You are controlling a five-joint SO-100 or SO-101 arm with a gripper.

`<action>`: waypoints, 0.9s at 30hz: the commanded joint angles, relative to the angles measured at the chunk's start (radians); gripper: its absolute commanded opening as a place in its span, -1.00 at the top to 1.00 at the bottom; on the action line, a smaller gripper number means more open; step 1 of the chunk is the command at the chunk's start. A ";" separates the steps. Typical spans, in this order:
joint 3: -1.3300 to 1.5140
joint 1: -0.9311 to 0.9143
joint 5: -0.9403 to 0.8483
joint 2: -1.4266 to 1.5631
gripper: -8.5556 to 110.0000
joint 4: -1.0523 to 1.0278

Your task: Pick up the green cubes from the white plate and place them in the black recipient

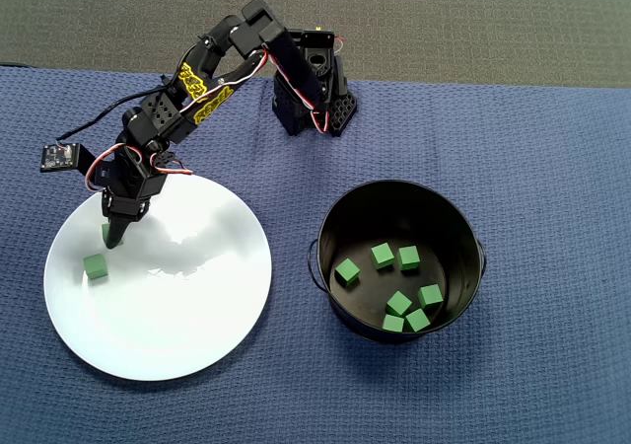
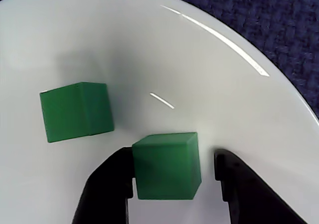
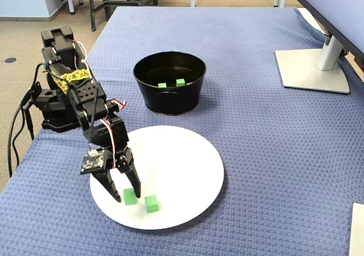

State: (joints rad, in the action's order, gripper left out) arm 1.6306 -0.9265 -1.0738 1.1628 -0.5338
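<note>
My gripper (image 2: pixel 173 184) is down on the white plate (image 2: pixel 149 45), jaws parted just wider than one green cube (image 2: pixel 167 165) that sits between them. In the wrist view the left finger (image 2: pixel 107 189) looks to be touching the cube's side, while the right finger (image 2: pixel 244 189) stands off with a sliver of plate showing, so I don't call it clamped.

Second cube on plate (image 2: pixel 76 110) lies just beside, up and left in the wrist view, apart from the fingers. In the fixed view the same pair reads as one cube between the fingertips (image 3: pixel 130 197) and one to its right (image 3: pixel 151 203), both near the plate's front edge (image 3: pixel 170 222).

Overhead, I see the gripper (image 1: pixel 115 237) over the plate's left part (image 1: pixel 197 296), the free cube (image 1: pixel 96 266) just below it, the bracketed one mostly hidden.

The black recipient (image 1: pixel 325 237) sits on the blue cloth (image 1: pixel 552 168) right of the plate, not touching it. I count seven cubes in pot (image 1: pixel 383 256) on its bottom.

Monitor stand (image 3: pixel 311 68) at far right in the fixed view.
</note>
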 commanded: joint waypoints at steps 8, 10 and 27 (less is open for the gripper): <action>0.028 -0.012 0.011 0.037 0.86 0.066; 0.006 -0.008 0.032 0.060 0.86 0.008; -0.044 0.413 0.600 0.621 0.86 -0.583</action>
State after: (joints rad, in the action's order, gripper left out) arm 1.5094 -0.6688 -0.5967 1.6122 -1.0891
